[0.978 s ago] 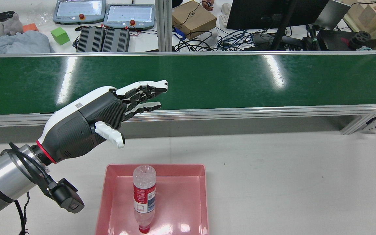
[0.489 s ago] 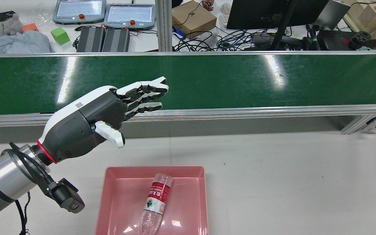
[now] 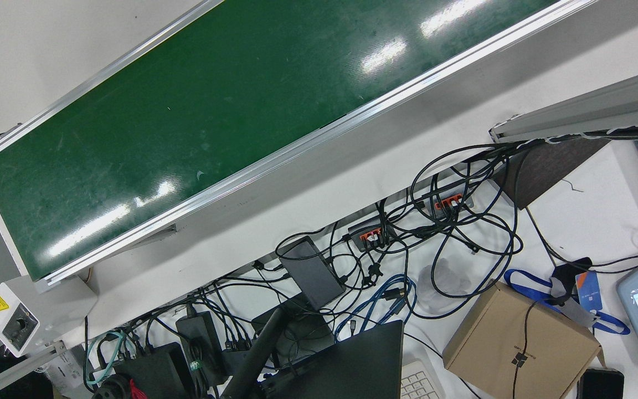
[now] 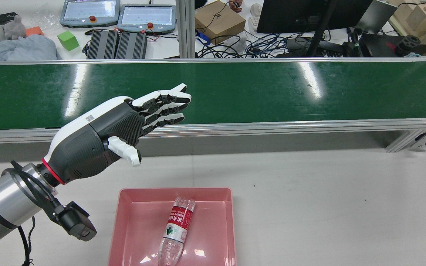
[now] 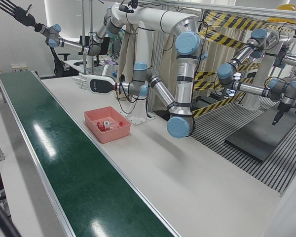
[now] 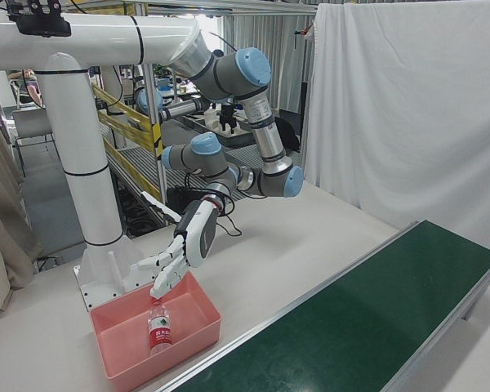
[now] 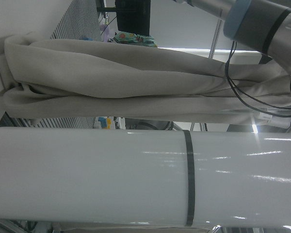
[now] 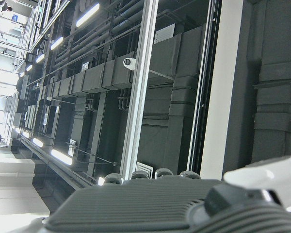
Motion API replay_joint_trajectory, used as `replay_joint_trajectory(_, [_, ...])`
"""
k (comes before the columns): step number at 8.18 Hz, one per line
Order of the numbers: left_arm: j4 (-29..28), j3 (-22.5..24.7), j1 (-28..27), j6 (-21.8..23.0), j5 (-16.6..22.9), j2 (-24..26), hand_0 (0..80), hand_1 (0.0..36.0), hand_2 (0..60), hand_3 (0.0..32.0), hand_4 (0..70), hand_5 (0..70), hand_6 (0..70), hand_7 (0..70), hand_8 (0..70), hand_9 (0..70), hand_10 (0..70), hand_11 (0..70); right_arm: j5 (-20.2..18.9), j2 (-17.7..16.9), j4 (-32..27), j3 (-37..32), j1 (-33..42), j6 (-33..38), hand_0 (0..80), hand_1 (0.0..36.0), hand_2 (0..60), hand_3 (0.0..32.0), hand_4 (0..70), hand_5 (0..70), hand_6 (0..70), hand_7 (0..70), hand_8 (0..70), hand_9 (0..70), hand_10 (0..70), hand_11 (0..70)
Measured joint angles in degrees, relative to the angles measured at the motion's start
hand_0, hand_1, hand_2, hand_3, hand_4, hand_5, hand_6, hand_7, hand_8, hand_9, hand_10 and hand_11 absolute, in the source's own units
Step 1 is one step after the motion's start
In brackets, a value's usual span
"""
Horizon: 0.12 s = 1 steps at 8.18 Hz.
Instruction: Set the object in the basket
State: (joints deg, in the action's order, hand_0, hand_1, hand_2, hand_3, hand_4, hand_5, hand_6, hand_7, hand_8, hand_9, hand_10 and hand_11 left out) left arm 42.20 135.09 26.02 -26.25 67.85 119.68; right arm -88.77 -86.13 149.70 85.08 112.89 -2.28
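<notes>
Rear view shows the long green conveyor belt (image 4: 235, 92) with aluminium side rails running across the whole frame, beyond the white table (image 4: 327, 207). On the near part of that table sits the shallow square pink plastic basket (image 4: 124, 221). The grey-and-white left hand (image 4: 117, 129) hangs in the air over the table between belt and basket, up and to the left of the basket, touching nothing. Its fingers (image 4: 168, 99) are stretched out nearly straight toward the belt, its thumb stands apart below them, and it holds nothing. The clear plastic bottle with a red label (image 4: 178, 221) lies on its side inside the basket, slanted, resting on the basket floor and well apart from the hand.

From the left-front camera, the dark right hand (image 5: 12, 10) is raised high at the far end of the station, fingers fanned wide and empty.
</notes>
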Motion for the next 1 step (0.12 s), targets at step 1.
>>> replay_joint_trajectory(1, [-0.1,0.0,0.0,0.0,0.0,0.0,35.7,0.0,0.0,0.0,9.7,25.7,6.8,2.9,7.6,9.4,8.8,12.4,0.0,0.0,0.0,0.0,0.0,0.0,0.0,0.0,0.0,0.0,0.0,0.0,0.0,0.0,0.0,0.0,0.0,0.0])
